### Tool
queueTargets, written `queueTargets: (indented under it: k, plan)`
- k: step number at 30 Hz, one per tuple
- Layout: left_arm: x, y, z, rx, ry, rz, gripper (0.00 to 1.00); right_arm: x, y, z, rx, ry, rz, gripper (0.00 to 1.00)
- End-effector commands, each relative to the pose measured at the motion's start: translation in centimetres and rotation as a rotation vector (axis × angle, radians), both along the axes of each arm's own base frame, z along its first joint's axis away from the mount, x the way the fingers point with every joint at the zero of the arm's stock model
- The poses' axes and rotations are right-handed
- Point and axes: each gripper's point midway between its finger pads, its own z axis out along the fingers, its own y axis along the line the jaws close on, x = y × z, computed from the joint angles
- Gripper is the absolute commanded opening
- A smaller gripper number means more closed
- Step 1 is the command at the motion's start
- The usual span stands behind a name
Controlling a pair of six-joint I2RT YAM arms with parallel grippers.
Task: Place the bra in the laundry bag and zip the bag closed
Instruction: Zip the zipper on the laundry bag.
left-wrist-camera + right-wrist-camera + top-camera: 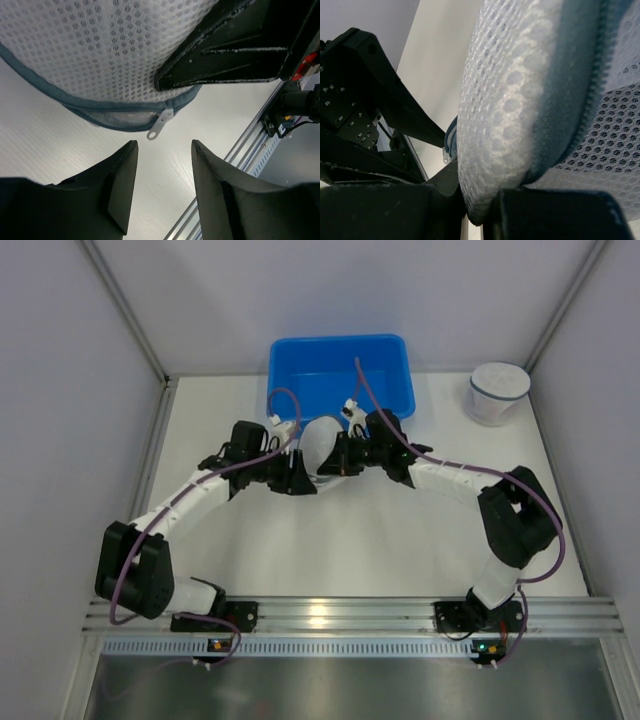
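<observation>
The white mesh laundry bag (320, 443) with blue-grey zipper trim is held up between both arms in front of the blue bin. My right gripper (338, 462) is shut on the bag's edge (520, 100), the mesh pinched between its fingers (485, 212). My left gripper (164, 150) is open and empty, its fingertips just below the white zipper pull (159, 125) that hangs from the bag's lower seam (110, 45). It is not touching the pull. In the top view the left gripper (298, 476) sits beside the bag's left side. The bra is not visible.
A blue plastic bin (340, 365) stands at the back of the table behind the bag. A round white mesh container (497, 392) stands at the back right. The aluminium rail (260, 142) runs along the table's near edge. Grey walls close in both sides.
</observation>
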Motion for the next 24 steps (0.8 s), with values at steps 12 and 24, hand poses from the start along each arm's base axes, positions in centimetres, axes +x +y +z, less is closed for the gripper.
queueTargets:
  k: [12,24]
  plan:
    - [1.6,-2.0,2.1,-0.125,0.006,-0.001,0.49,-1.2,2.1,4.1,0.058,-0.173,0.098,0.00]
    - [0.5,-2.2,1.0,-0.138,0.053,-0.030,0.16,-1.6,2.4,4.1,0.051,-0.201,0.126,0.00]
